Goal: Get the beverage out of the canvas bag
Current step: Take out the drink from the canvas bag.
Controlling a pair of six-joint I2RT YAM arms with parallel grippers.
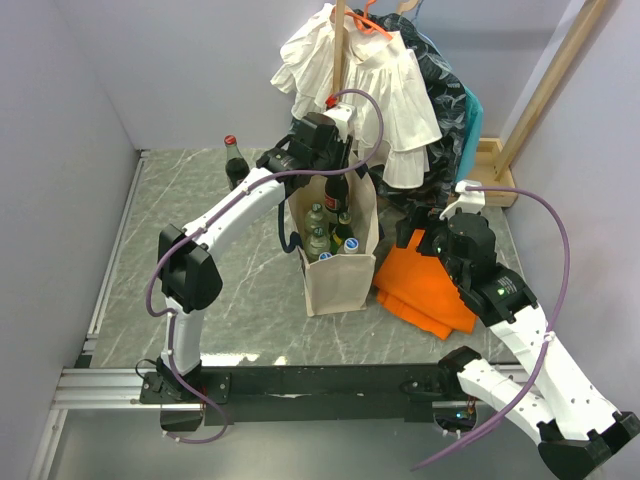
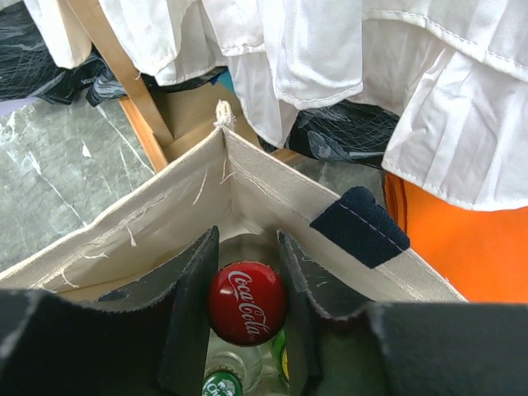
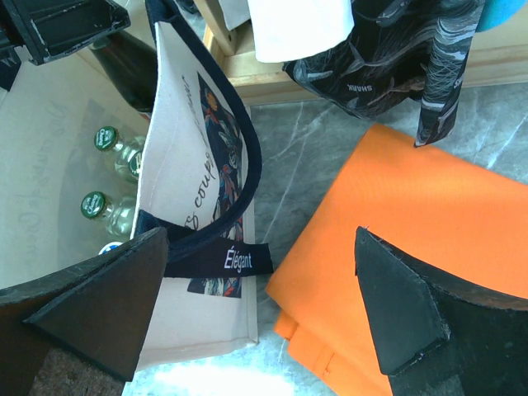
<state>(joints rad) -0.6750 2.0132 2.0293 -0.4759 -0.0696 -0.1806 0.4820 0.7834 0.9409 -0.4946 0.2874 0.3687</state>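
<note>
The canvas bag (image 1: 340,275) stands upright mid-table with its navy handle (image 2: 359,225) at the rim. My left gripper (image 2: 246,301) is above the bag's open mouth, around the neck of a dark cola bottle (image 1: 337,192) with a red Coca-Cola cap (image 2: 246,303). The bottle hangs partly above the rim. More bottles with green caps (image 3: 103,136) stay inside the canvas bag (image 3: 194,157). My right gripper (image 3: 260,239) is open and empty, hovering between the bag's right side and the orange cloth (image 3: 404,223).
Another cola bottle (image 1: 234,160) stands on the table at the back left. Folded orange cloth (image 1: 425,285) lies right of the bag. White and dark clothes (image 1: 370,80) hang on a wooden rack (image 1: 340,45) just behind the bag.
</note>
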